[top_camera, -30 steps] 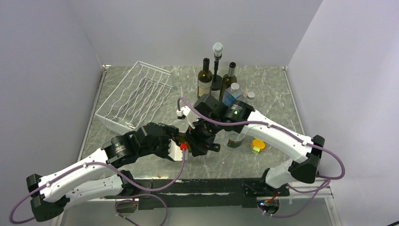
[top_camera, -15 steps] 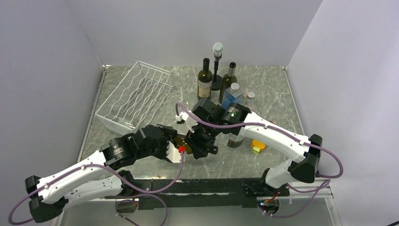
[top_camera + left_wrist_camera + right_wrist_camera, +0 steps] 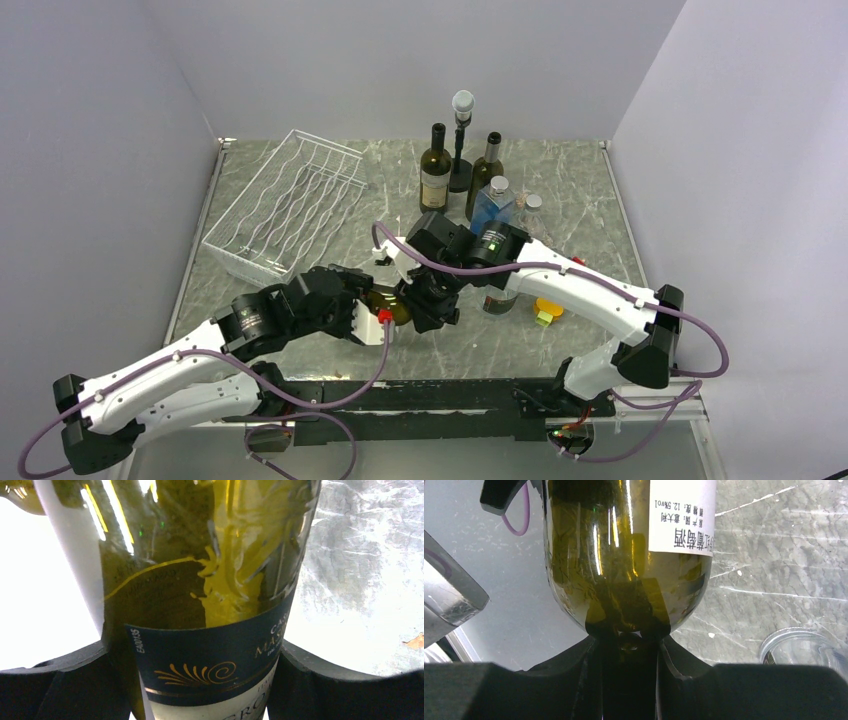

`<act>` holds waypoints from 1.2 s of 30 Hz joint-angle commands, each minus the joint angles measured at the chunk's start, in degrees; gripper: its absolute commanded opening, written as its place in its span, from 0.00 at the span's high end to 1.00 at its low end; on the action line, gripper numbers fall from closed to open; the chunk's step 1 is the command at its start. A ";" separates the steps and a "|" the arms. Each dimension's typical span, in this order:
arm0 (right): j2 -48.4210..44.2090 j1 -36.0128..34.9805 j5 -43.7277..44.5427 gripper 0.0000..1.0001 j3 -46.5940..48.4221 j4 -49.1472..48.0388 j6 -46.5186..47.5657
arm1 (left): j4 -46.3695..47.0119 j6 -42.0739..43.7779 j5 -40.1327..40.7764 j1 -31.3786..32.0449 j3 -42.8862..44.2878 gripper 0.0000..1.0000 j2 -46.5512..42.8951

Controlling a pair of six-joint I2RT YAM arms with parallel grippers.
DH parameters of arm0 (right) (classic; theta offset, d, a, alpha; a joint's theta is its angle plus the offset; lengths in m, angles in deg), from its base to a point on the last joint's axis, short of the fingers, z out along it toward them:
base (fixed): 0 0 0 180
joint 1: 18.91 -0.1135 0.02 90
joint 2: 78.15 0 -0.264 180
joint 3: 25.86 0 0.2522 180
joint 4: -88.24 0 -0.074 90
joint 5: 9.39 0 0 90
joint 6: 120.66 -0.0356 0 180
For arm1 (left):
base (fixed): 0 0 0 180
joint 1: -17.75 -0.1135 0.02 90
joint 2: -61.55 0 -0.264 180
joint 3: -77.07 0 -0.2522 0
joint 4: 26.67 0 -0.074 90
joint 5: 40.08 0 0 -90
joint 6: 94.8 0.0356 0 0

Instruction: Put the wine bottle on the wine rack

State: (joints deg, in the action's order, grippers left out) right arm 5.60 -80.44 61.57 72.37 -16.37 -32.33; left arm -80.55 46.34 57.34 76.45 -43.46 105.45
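A grey marbled table (image 3: 580,190) carries everything. Toward its far edge a dark labelled bottle (image 3: 435,172) and a slimmer dark bottle (image 3: 487,168) stand upright, with a black stand (image 3: 461,140) topped by a white cap between them. Just in front stand a blue bottle (image 3: 494,203) and a small clear bottle (image 3: 533,208). Nearer lie a clear glass (image 3: 804,647), an orange-yellow piece (image 3: 549,304) and, just beside it, a small green block (image 3: 543,318).

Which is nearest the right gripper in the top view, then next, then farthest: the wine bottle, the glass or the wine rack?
1. wine bottle, held in the right gripper
2. glass, just right of it
3. wine rack, back left
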 commanded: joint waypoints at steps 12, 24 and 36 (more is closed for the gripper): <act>0.51 -0.41 2.72 1.00 -0.22 -3.69 -1.79 | 14.35 -4.08 0.90 0.06 1.13 0.93 -4.75; 0.96 -6.36 27.16 1.00 8.37 -7.03 -8.26 | 18.24 0.58 2.16 0.01 -4.16 0.01 -5.82; -2.60 -2.78 27.25 1.00 3.08 -10.99 -10.95 | 13.23 -3.54 3.00 0.01 -3.81 0.01 -10.53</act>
State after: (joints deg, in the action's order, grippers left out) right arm 7.85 -84.64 87.01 75.91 -18.62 -41.42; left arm -66.86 45.86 59.11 76.39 -47.72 97.23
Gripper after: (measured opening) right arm 0.375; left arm 0.993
